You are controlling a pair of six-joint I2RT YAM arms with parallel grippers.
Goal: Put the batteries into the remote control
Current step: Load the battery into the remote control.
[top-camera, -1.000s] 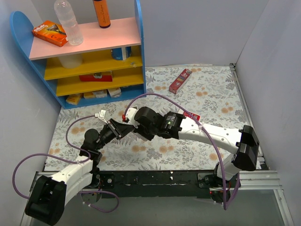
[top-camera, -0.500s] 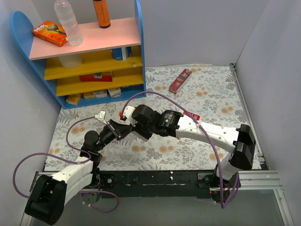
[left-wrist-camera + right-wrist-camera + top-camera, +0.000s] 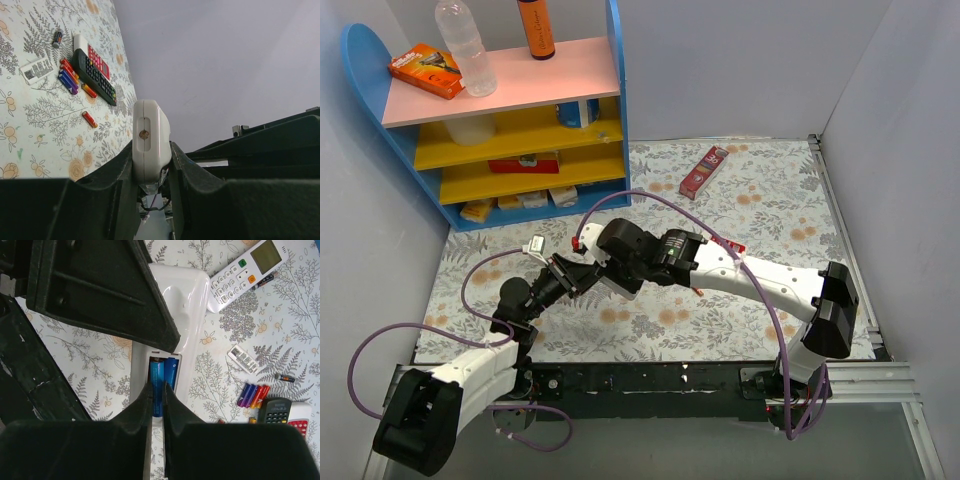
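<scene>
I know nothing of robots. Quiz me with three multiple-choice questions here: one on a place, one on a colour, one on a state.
1. The black calculator lies: A) on a shelf B) on the table beside the red-and-white calculator C) in a gripper.
2. The batteries in the held white remote's open compartment are: A) red B) green C) blue.
3. The left gripper is: A) shut on the white remote B) open, empty C) unseen.
Answers: B, the left wrist view shows them side by side; C, two blue cells sit there; A, its fingers squeeze the remote's sides.
</scene>
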